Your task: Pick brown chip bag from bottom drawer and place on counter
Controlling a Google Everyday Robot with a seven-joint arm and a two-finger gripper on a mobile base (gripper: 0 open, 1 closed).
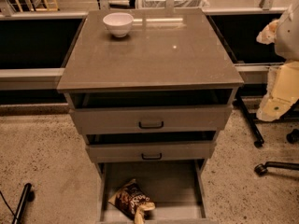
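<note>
The end effector (143, 210), whose grip cannot be told, is off to the right, well away from the brown chip bag (128, 197) in the open bottom drawer (173, 181) below the bench's (154, 55) front edge, which it is seemingly to lift.

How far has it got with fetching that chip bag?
Done: the bottom drawer stands open. In hand: the pincer is off to the right, well above that drawer and away from the bag; whether it is open or closed is unclear. Left: lifting the bag, which lies on the drawer floor, and setting it on the counter by the white bowl.
</note>
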